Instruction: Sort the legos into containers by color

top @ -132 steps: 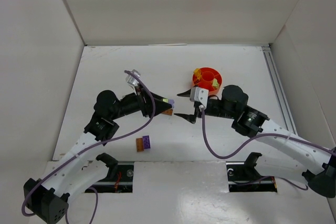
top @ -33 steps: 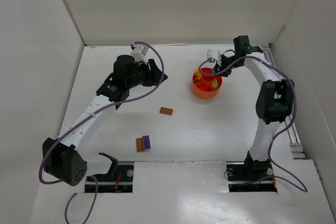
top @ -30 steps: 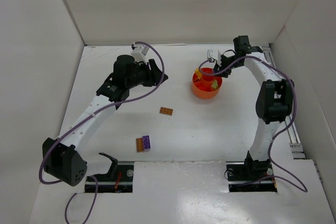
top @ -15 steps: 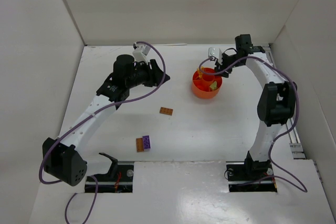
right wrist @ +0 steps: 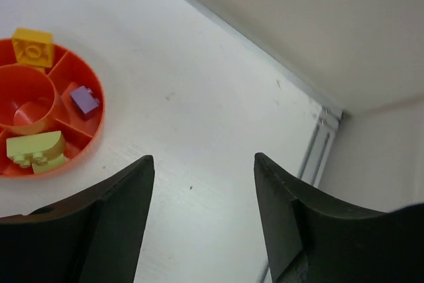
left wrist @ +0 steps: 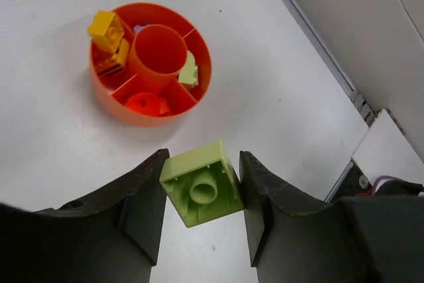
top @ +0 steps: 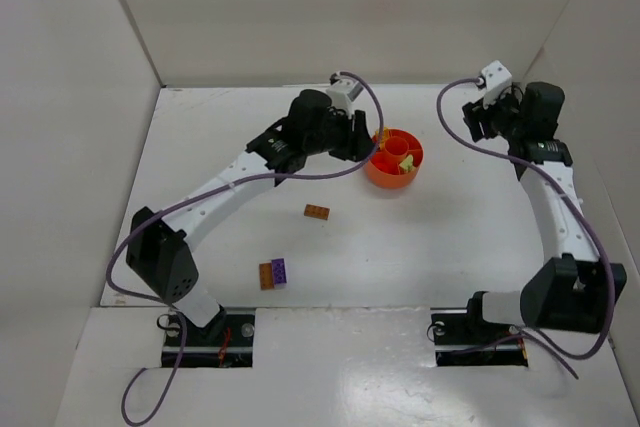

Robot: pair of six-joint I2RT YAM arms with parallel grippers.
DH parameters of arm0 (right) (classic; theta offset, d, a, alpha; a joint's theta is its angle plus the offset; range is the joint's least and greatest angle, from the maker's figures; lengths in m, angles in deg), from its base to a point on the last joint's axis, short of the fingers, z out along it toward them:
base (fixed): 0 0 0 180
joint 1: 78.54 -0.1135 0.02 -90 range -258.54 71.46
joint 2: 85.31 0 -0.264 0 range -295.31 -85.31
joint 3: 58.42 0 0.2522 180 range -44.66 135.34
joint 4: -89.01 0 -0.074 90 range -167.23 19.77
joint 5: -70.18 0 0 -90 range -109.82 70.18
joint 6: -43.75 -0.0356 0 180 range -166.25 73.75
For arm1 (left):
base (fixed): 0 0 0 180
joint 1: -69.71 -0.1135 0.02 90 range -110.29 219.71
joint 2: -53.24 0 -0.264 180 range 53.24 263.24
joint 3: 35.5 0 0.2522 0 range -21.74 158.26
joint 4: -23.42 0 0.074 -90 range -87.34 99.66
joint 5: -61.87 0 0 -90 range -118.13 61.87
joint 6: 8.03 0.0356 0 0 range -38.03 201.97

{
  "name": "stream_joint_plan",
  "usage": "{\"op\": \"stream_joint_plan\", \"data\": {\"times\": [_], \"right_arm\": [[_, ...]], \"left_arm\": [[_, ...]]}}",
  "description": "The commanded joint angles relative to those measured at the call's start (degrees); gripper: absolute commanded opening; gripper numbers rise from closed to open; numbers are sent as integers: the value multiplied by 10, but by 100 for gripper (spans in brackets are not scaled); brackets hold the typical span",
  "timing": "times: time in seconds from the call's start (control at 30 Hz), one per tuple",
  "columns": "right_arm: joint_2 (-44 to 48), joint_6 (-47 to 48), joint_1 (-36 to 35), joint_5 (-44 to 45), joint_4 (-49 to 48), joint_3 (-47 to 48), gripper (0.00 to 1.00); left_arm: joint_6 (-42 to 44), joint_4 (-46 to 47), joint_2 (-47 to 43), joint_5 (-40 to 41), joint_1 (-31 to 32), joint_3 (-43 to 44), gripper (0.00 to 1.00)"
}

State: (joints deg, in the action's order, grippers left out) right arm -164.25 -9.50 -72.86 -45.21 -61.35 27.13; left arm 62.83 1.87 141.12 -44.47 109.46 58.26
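Two arms have moved since half a second ago. The left gripper [top: 362, 137], then well off at the 9 o'clock side of the round orange-red dish [top: 392, 179], now sits just beside it on that side, its arm stretched across the table [top: 420, 237]. The right gripper [top: 472, 123], then over the dish, has drawn back to the dish's 2 o'clock, near the right wall. The loose bricks lie where they lay. In the left wrist view the left gripper's fingers [left wrist: 142, 197] are clamped on one pale yellow-green brick [left wrist: 202, 187], its hollow underside toward the camera, held in the air short of the dish, which lies at 11 o'clock of that view. In the right wrist view the right gripper's fingers [right wrist: 126, 210] stand wide apart with nothing between them. Three bricks are loose on the table: one brown-orange brick [top: 317, 211] near the middle and, at its 7 o'clock, a second brown-orange brick [top: 266, 274] touching one purple brick [top: 280, 269]. Five bricks sit inside the dish, around the centre hub [right wrist: 26, 101], one colour to a compartment — a yellow brick [left wrist: 106, 26] with a darker yellow brick [left wrist: 111, 59] against it, one small purple brick [right wrist: 84, 99], one round red brick, and a second pale yellow-green brick [right wrist: 34, 149].
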Motion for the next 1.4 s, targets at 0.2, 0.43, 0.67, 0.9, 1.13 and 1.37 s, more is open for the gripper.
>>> {"op": "stream_joint_plan", "data": {"times": [0.2,0.43,0.67,0.9,1.13,1.37], "right_arm": [[182,-278,7,222,-8,-103,71],[204,-302,12,252,52,-120,72],[204,-308,12,263,64,-126,72],[204,-308,12,268,57,-137,72],[193,-308,12,263,57,-137,72],[193,-302,12,257,57,-137,72]], "left_arm": [[59,-86,185,119,82,232,0],[64,-156,349,185,112,448,0],[64,-161,441,227,112,533,0],[79,-161,468,271,128,539,0],[90,-156,479,304,140,539,1],[90,-145,479,315,140,534,8]]}}
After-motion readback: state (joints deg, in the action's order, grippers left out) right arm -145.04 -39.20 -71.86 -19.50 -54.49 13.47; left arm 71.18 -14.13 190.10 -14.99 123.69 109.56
